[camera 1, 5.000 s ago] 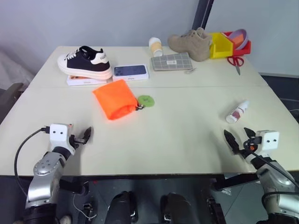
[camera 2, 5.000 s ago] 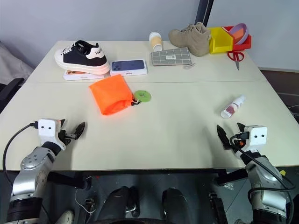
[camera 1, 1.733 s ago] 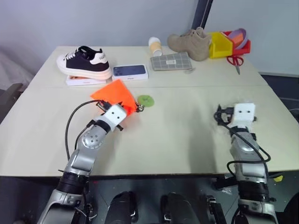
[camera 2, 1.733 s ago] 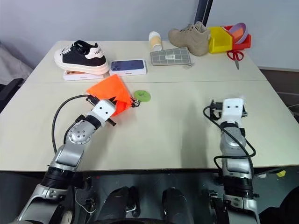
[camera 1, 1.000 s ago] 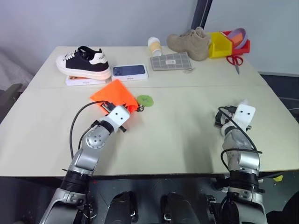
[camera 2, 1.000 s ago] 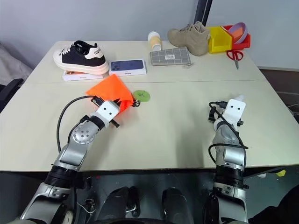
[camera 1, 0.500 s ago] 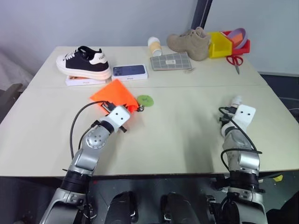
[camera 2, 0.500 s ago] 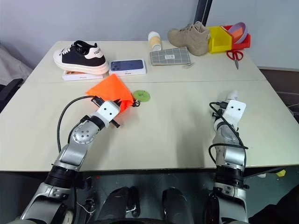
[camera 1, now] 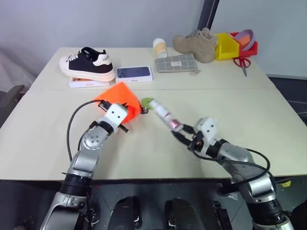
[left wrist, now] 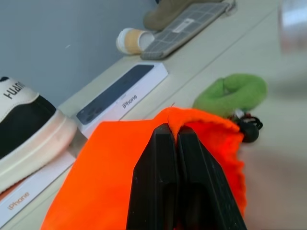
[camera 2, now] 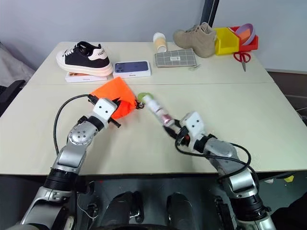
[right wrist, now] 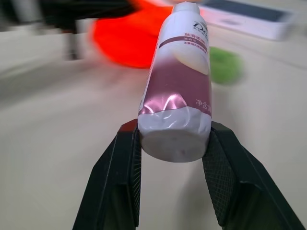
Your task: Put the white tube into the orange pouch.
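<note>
The orange pouch (camera 1: 117,98) lies on the table, its mouth edge raised, with my left gripper (left wrist: 173,136) shut on the fabric rim. Its dark cord runs to a green disc (left wrist: 234,91) lying on the table beside it. The white tube (camera 1: 162,113), white with a reddish label, is held above the table's middle, cap end pointing toward the pouch. My right gripper (right wrist: 172,143) is shut on its crimped end, a black finger on each side. A short gap separates the tube's cap from the pouch mouth.
Along the table's far side lie a black-and-white sneaker (camera 1: 87,63) on a flat box, a phone box (camera 1: 134,73), a cream container (camera 1: 159,47), a grey checked case (camera 1: 176,63), a tan boot (camera 1: 195,44), yellow and red bins (camera 1: 234,44) and scissors (camera 1: 243,64).
My right arm has swung from the table's right side to the middle, carrying the tube up toward the pouch. The left gripper has moved to the pouch and shut on it.
</note>
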Controlling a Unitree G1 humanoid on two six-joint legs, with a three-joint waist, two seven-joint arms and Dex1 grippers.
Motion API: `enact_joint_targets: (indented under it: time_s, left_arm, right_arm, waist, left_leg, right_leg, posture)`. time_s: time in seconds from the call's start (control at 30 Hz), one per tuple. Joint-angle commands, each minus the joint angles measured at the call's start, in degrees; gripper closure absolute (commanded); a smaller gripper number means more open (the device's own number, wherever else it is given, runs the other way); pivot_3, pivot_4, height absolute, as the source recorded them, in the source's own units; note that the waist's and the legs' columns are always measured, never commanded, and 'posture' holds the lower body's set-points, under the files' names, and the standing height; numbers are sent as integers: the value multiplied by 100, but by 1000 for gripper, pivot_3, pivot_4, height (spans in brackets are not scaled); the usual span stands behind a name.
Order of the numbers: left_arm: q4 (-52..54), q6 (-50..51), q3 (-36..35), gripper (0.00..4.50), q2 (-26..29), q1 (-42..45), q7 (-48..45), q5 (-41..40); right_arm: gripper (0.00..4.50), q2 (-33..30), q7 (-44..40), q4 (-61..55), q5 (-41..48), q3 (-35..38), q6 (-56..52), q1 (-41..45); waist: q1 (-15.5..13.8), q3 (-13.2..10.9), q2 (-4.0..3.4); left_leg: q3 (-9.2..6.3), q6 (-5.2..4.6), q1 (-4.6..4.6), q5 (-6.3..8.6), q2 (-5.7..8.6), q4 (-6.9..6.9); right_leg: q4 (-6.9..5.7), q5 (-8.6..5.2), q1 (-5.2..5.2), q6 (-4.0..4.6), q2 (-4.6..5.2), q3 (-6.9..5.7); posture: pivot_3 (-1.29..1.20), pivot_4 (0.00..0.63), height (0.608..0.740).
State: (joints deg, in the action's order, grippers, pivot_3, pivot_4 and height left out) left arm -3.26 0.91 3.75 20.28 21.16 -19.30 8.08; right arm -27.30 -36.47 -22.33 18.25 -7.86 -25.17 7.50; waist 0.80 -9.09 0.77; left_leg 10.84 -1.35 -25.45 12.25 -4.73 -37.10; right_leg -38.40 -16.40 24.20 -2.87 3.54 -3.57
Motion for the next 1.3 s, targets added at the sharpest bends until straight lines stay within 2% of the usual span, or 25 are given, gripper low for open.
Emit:
enact_joint_targets:
  time_s: [0.03, 0.37, 0.77, 1.13, 1.27, 1.3]
  left_arm:
    - [213, -19, -81, 4500, 30, 81, -46, -117]
    - [567, 81, 37, 4500, -36, -76, -350, -336]
    - [1729, 687, 424, 4500, -126, -644, -982, -713]
    - [2381, 1178, 489, 4500, 143, -1030, -1456, -1110]
    - [2489, 1260, 399, 4500, 280, -1130, -1510, -1200]
    - [2497, 1270, 372, 4500, 320, -1150, -1512, -1210]
  right_arm:
    - [2826, -75, -182, -270, -107, -322, -52, 155]
    - [2826, 421, 38, 578, -613, -720, 145, 774]
    - [2826, 1139, 146, 1395, -918, -832, 377, 1335]
    - [2826, 1814, 335, 2535, -1379, -1099, 391, 2349]
    - [2826, 1920, 263, 2651, -1386, -1117, 312, 2464]
    - [2528, 1911, 216, 2586, -1361, -1114, 254, 2441]
  waist:
    - [-3, 0, 1]
    - [1, 0, 1]
    - [20, 0, 0]
    - [38, 0, 0]
    - [34, 0, 0]
    - [35, 0, 0]
  left_leg:
    - [-1, 0, 0, 0, 0, 0]
    - [1, -1, -3, 0, 0, 1]
    - [3, 0, -3, 0, 0, 1]
    - [3, 23, -3, -14, -1, 3]
    - [3, 26, -4, -14, -1, 3]
    - [4, 26, -4, -14, -1, 4]
  right_leg:
    - [0, 0, 0, 1, 0, 0]
    - [1, 0, 3, 0, -1, -1]
    - [0, 1, 4, -1, -2, -3]
    - [-2, 1, 6, -1, -2, -1]
    - [-1, 1, 6, -1, 0, -1]
    - [-1, 1, 6, 0, 1, -1]
  posture:
    - [0, 150, 740]
    - [0, 150, 740]
    - [0, 150, 740]
    - [0, 150, 740]
    - [0, 150, 740]
    - [0, 150, 740]
